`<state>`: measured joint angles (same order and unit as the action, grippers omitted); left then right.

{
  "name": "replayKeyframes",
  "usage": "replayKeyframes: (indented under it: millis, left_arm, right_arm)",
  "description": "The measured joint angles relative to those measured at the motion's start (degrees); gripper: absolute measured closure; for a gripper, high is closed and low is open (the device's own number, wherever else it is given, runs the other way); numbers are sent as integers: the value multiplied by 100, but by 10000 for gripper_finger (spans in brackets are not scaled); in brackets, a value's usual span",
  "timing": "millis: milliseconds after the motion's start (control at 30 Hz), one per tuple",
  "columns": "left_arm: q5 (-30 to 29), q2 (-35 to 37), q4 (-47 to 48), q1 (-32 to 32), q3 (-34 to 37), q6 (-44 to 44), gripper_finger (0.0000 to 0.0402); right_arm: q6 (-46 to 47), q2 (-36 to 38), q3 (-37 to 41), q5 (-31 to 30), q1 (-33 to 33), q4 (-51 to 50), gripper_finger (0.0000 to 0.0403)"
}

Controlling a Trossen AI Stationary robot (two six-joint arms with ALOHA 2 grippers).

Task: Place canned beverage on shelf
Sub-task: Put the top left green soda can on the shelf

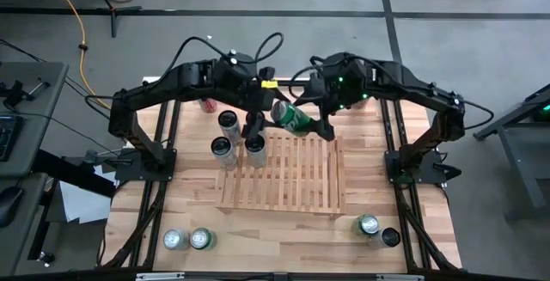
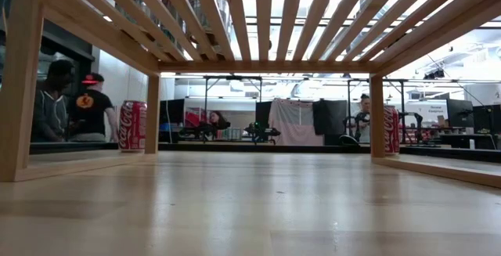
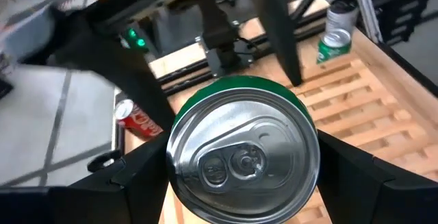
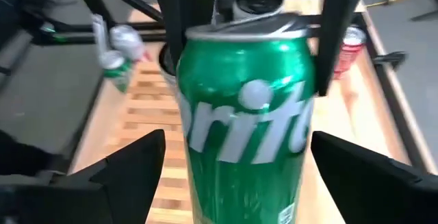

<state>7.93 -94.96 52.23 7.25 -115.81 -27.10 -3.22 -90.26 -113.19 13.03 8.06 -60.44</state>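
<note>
A grey floor surrounded the light wooden desk (image 1: 284,238), and in the low view people stood and sat in the room beyond it. The slatted shelf (image 1: 288,178) sat at the desk's middle. Both arms met above the shelf's far edge. A green Sprite can (image 1: 292,117) hung there, tilted, above the shelf. The left gripper (image 1: 277,112) had its fingers (image 3: 137,176) pinching the can by its sides, as its wrist view showed the can's silver top (image 3: 243,159) filling the gap between them. The right gripper (image 1: 311,125) was at the can too, its fingers (image 4: 130,166) spread wide on either side of the green body (image 4: 246,114) without visibly touching it. Three upright black-topped cans (image 1: 232,139) stood at the shelf's far left corner. A red can (image 1: 209,104) stood beyond them. Two cans (image 1: 187,239) stood near the desk's near left edge, two more (image 1: 378,229) near the right.
</note>
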Motion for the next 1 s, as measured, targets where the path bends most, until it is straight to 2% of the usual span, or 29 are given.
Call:
replayKeyframes:
  millis: [267, 533, 733, 933, 1000]
  left_arm:
    - [-682, 0, -305, -297, 2, -697, 121]
    - [-648, -2, -540, -337, 7, -923, 121]
    - [-604, -4, -540, -339, 11, -898, 121]
    - [-568, -7, -538, -337, 11, -772, 120]
    - [-567, -7, -546, -339, 11, -740, 103]
  right_arm:
    - [267, -1, -1, 1232, 475, -59, 55]
    - [321, -126, -9, 1998, 557, -128, 55]
    - [315, -259, -9, 2292, 557, -131, 61]
    - [300, -288, -9, 2439, 554, -129, 102]
    - [307, -259, -5, 2451, 556, -147, 102]
